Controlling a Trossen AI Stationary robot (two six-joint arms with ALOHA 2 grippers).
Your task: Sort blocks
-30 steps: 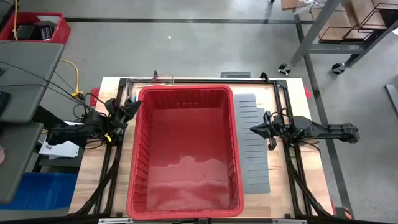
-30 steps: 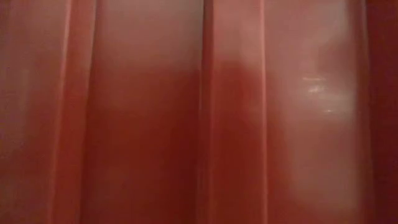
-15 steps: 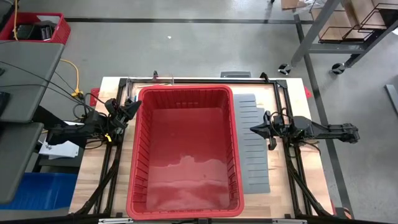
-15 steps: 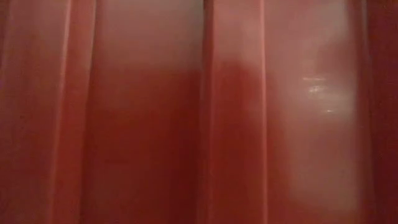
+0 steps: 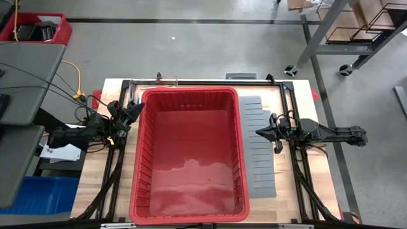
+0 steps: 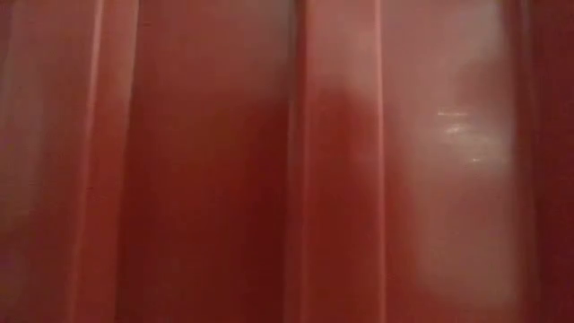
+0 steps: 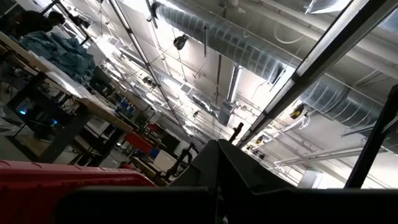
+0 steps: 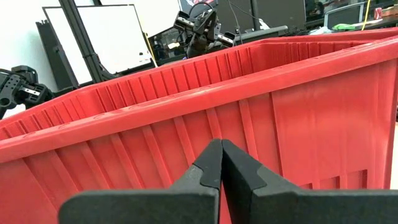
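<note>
No blocks are visible in any view. The red bin [image 5: 189, 156] occupies the centre of the high view, its interior showing only bare red floor; its ribbed wall [image 6: 287, 161] fills the low view completely. A grey slotted divider sheet [image 5: 259, 149] lies flat on the table [image 5: 95, 172], touching the bin's right side. The left gripper [image 5: 135, 112] sits at the bin's upper-left corner, fingers fully closed, holding nothing. The right gripper [image 5: 259, 133] rests over the divider sheet, centre right, pointing at the bin wall, fingers [image 8: 239, 168] pressed together, empty.
</note>
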